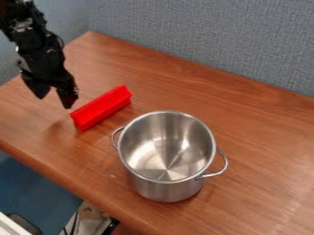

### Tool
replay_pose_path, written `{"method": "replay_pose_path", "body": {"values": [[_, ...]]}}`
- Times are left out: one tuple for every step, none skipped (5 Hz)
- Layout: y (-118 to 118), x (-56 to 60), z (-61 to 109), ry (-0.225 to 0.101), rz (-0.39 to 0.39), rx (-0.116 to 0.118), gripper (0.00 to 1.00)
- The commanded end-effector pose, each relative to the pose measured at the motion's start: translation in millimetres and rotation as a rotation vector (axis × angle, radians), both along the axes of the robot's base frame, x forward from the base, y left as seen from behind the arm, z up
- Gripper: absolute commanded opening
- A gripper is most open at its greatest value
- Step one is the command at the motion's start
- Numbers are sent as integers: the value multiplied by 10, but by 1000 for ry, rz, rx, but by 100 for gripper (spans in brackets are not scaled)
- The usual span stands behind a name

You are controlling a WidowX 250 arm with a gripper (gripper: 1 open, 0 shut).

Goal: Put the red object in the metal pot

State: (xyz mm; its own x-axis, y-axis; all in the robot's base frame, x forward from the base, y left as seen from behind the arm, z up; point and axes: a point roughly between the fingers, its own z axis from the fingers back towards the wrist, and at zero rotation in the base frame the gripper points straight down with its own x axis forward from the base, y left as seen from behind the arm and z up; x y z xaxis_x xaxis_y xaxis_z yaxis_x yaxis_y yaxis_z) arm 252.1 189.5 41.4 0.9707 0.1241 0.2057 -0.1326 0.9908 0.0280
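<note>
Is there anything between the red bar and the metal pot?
Only bare wooden tabletop and one side handle of the pot, as the camera view shows.
</note>
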Motion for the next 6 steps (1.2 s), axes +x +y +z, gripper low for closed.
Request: {"method": "replay_pose_path", "body": {"values": [[138,-35,347,-55,53,42,100],[181,8,311,-67,52,58,100],[220,51,277,-79,52,71,100],[259,92,242,-89,52,84,100],[151,108,242,-73,34,73,100],[41,126,244,-59,15,64,100]]}}
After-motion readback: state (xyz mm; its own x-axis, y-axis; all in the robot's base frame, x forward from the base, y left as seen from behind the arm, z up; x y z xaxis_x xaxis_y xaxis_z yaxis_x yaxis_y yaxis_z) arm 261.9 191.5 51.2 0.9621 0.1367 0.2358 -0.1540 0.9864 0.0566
